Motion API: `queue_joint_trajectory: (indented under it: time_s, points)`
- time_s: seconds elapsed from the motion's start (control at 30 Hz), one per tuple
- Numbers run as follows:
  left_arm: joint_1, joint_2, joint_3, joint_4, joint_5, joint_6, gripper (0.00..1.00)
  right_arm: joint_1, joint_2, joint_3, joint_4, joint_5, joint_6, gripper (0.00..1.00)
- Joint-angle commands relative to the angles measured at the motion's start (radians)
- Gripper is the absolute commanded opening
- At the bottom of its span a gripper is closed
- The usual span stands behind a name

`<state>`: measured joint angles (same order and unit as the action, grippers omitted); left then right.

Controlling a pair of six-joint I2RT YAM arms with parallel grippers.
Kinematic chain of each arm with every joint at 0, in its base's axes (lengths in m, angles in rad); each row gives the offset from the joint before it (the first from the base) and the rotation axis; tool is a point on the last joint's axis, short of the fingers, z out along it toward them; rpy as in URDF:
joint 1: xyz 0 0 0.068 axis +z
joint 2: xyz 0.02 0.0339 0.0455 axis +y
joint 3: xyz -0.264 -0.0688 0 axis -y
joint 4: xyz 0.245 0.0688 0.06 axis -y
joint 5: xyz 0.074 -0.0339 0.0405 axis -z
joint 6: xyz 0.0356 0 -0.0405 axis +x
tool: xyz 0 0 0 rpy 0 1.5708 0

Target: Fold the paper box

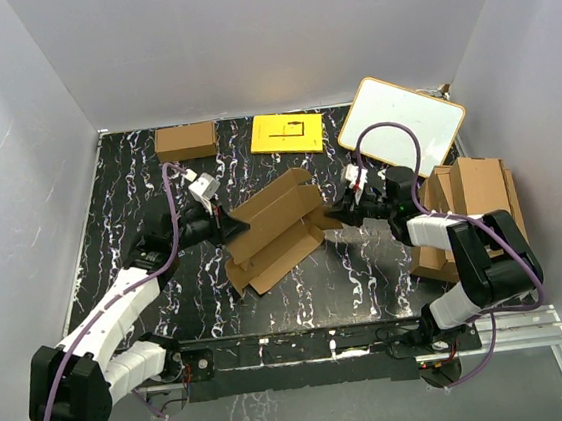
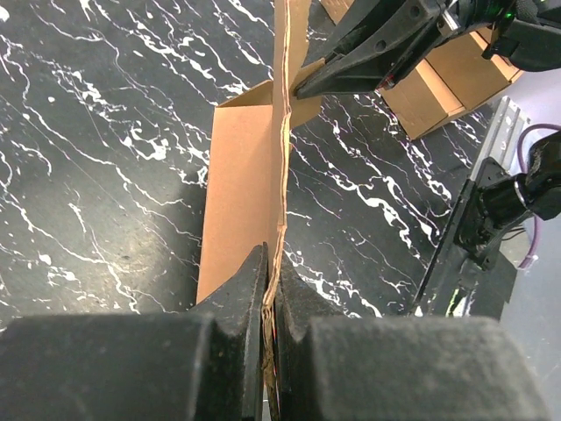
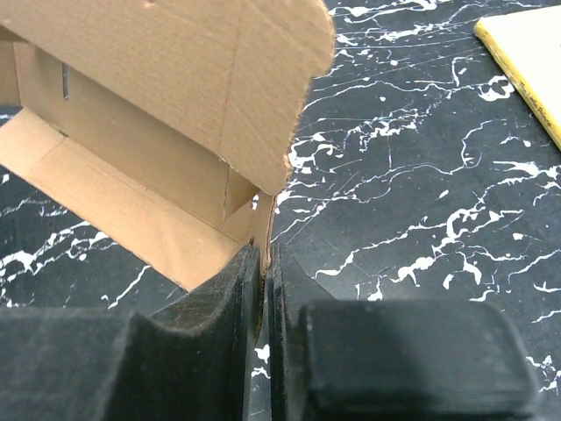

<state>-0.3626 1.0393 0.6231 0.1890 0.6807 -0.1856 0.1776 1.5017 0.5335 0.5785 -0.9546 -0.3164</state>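
Top view: we hold the paper box (image 1: 273, 229) half-open at mid tabletop (image 1: 368, 272), w/ left gripper (image 1: 224, 226) and right gripper (image 1: 339, 209) each clamped on an opposite edge. Left wrist: wall looks thin, light, prob. floppy; we'd grip flaps near creases. Right wrist: jaws pinch a flap; no brand, label or text legible.

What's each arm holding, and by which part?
Both hold the paper box: left fingers pinch its left-end wall edge, right fingers its right-end flap edge.
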Motion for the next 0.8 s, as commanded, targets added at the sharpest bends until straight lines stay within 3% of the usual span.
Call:
queue_joint_trajectory:
  time_s: [0.0, 0.37, 0.77]
  points:
    - [0.003, -0.001, -0.019, 0.017, 0.007, -0.073, 0.0, 0.005, -0.052, 0.019, -0.047, -0.082, -0.169, 0.15]
    - [0.002, -0.007, -0.057, 0.033, 0.009, -0.12, 0.0, 0.004, -0.069, 0.114, -0.402, -0.088, -0.403, 0.22]
    - [0.003, 0.016, -0.041, 0.012, 0.015, -0.221, 0.0, 0.005, -0.067, 0.169, -0.599, -0.033, -0.488, 0.13]
